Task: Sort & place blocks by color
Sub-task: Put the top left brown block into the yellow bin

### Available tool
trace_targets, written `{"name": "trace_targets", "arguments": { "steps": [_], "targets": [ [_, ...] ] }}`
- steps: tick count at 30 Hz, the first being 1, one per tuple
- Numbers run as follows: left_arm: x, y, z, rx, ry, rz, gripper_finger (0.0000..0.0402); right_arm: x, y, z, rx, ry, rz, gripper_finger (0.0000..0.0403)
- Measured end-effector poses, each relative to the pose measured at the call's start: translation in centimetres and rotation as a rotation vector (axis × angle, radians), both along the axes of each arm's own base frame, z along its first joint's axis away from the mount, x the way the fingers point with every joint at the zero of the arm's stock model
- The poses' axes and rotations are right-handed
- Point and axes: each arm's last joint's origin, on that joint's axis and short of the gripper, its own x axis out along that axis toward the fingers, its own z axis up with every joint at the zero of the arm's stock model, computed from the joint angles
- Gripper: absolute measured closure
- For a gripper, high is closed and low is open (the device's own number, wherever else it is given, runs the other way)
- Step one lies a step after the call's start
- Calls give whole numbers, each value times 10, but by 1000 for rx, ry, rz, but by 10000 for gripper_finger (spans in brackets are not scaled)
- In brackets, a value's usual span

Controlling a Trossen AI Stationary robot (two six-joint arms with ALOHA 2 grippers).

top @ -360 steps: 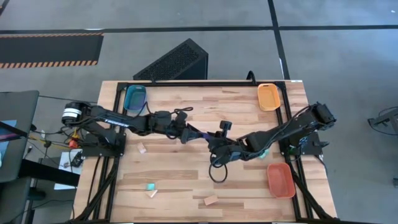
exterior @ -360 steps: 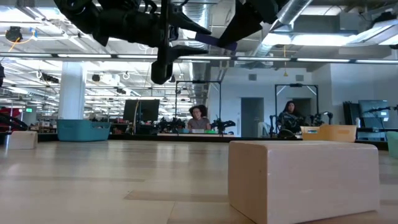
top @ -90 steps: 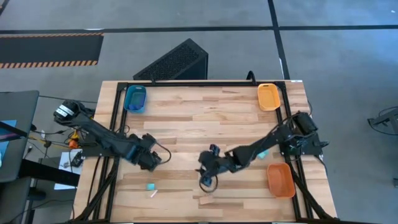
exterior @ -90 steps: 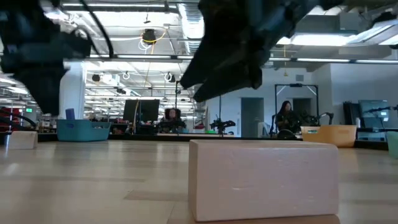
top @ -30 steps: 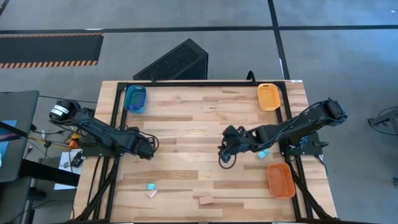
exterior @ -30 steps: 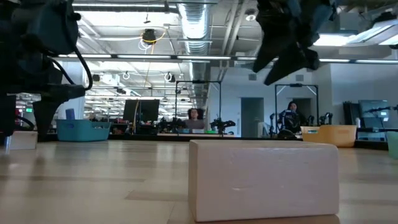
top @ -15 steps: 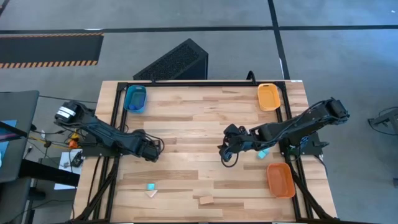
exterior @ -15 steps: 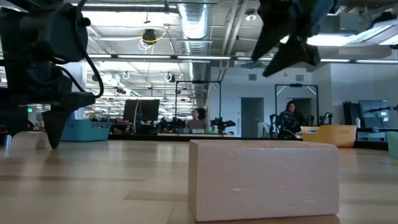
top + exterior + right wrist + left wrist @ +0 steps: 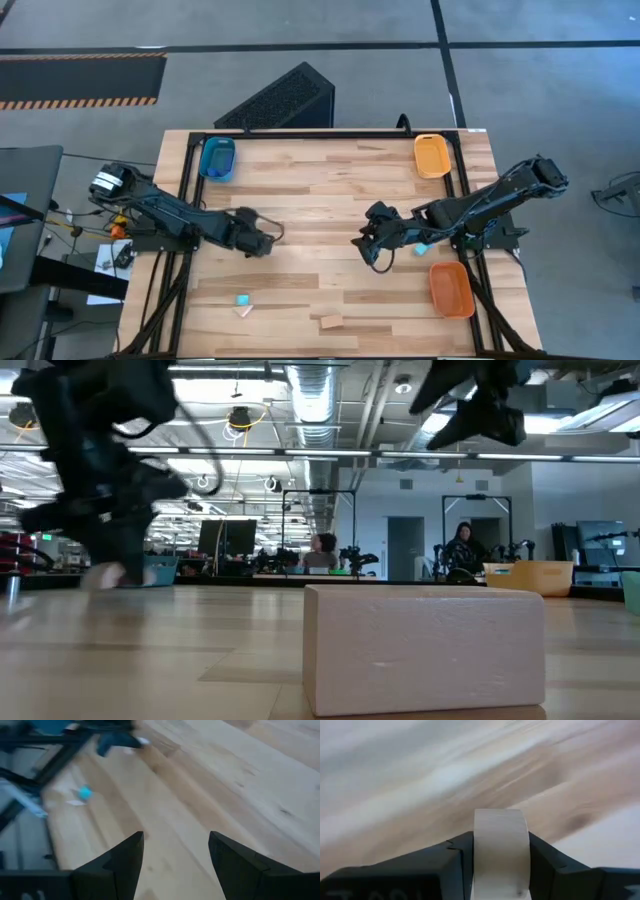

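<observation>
Left claw (image 9: 262,243) clenched on pale tan block (image 9: 500,852), carried low over surface (image 9: 320,195), left of centre. Step in hand: transport. Next: hand block to right claw. Cyan block (image 9: 241,299) waits near front edge. Right claw (image 9: 172,855) released, empty, right of centre.

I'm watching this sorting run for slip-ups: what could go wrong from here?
1. The left gripper is shut on a pale block while travelling over the table; it could slip out before reaching the right gripper.
2. The right gripper is open and empty near the table's middle, close to the left arm's likely path, so the arms could clash.
3. The cyan cube touches a pale piece, so picking one may knock the other.
</observation>
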Motion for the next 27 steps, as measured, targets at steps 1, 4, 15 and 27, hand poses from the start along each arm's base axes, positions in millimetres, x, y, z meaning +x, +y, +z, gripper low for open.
{"name": "trace_targets", "arguments": {
  "steps": [1,4,15,27],
  "targets": [
    [8,1,3,19,-60,-66,301,-1,1,4,10,-29,6,154],
    [34,4,20,98,-275,-257,301,-6,1,19,34,-109,21,154],
    [85,21,94,354,-887,-643,288,-41,-13,64,-464,-253,342,154],
    [96,80,138,227,-1089,-862,287,-1,-54,70,-1020,-305,425,154]
  ]
}}
